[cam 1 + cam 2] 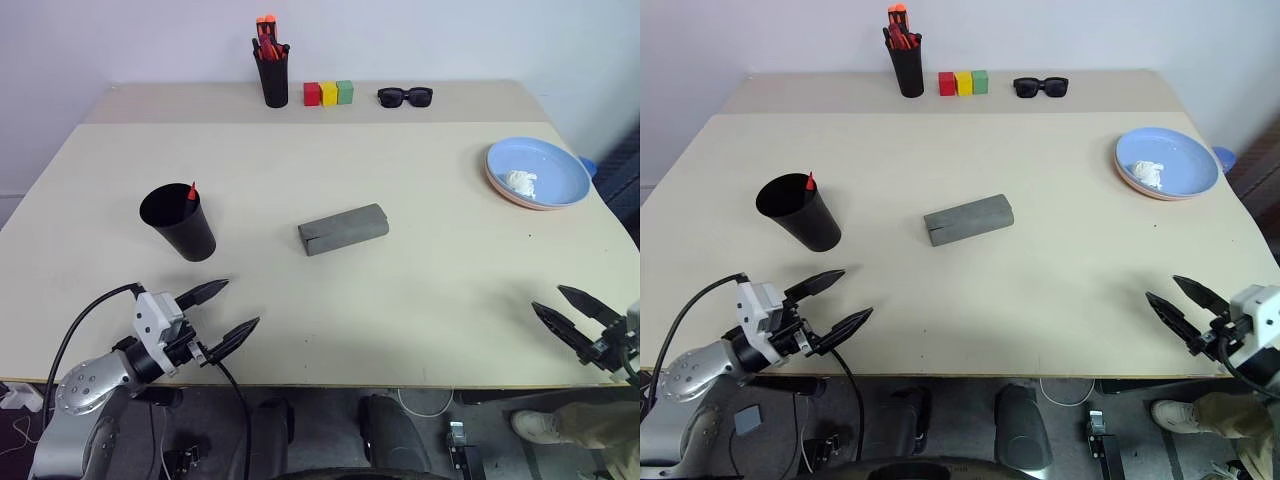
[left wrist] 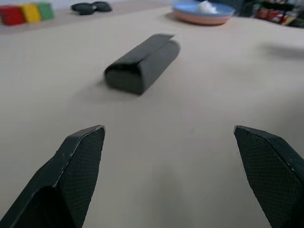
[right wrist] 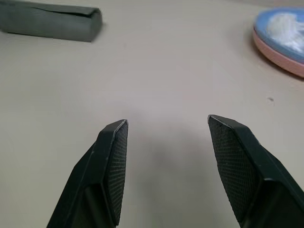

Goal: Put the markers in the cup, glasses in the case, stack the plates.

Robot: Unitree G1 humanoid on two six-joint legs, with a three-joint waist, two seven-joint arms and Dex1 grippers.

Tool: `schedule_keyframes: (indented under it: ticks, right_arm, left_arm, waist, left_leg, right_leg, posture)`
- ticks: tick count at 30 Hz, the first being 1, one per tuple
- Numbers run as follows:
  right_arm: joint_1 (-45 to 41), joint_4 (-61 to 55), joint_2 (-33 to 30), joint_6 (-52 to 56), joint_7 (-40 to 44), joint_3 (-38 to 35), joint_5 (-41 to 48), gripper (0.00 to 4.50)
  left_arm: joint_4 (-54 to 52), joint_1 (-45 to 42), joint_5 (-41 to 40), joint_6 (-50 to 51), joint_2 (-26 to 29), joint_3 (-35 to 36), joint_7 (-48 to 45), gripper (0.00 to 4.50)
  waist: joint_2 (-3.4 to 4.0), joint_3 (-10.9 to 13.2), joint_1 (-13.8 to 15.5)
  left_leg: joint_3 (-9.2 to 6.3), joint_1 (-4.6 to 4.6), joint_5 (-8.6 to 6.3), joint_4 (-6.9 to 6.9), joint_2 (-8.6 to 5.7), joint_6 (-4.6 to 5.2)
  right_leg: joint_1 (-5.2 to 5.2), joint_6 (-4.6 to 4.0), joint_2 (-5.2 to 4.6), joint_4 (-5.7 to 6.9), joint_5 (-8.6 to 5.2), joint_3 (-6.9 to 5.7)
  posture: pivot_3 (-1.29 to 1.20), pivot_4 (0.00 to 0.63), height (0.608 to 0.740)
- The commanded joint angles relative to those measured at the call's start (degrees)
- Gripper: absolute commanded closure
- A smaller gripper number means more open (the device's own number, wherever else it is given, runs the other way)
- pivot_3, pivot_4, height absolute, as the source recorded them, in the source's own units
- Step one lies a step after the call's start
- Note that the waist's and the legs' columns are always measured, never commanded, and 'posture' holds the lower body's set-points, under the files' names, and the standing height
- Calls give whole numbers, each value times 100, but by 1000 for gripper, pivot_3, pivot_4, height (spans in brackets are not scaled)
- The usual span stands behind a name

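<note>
Left eye view showed both the left end effector (image 1: 222,312) and right end effector (image 1: 565,312) spread and empty at the table (image 1: 420,290) edge. Ahead of them the case (image 1: 343,229) lay closed, one marker (image 1: 191,192) stood in the cup (image 1: 179,222), and the plates (image 1: 538,173) sat stacked, so the job looked finished.

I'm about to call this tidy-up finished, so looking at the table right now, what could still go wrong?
The wide black tapered plastic cup stands near the front edge, close to the open left gripper; a careless arm move might tip it and spill the red-ended marker. The light blue plate, stacked on the salmon pink plate, sits by the table's right edge and holds something white, so a nudge could push it off.
</note>
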Motion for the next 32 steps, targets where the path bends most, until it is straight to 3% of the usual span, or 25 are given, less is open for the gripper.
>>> schedule_keyframes:
  ticks: [1,16,32]
  right_arm:
    - [141,112,74,-262,38,-384,23,1805]
    - [290,569,90,-609,-15,-729,-77,1805]
    - [266,324,-32,-372,-218,-761,-86,1805]
  left_arm:
    - [89,38,13,-234,21,207,-1,0]
    - [42,-187,-120,21,56,71,101,0]
    - [-323,20,-133,315,70,1,192,0]
  waist:
    - [0,0,34]
    - [4,-3,102]
    - [5,-4,108]
  left_leg:
    - [1,-1,0,-4,0,0]
    - [3,-7,-1,-11,-1,1]
    - [4,-6,-1,-12,-1,1]
  right_leg:
    - [0,-1,0,-5,1,0]
    - [2,-9,0,-26,8,-1]
    - [3,-9,-1,-28,7,-1]
  posture:
    - [0,150,740]
    - [0,150,740]
    - [0,150,740]
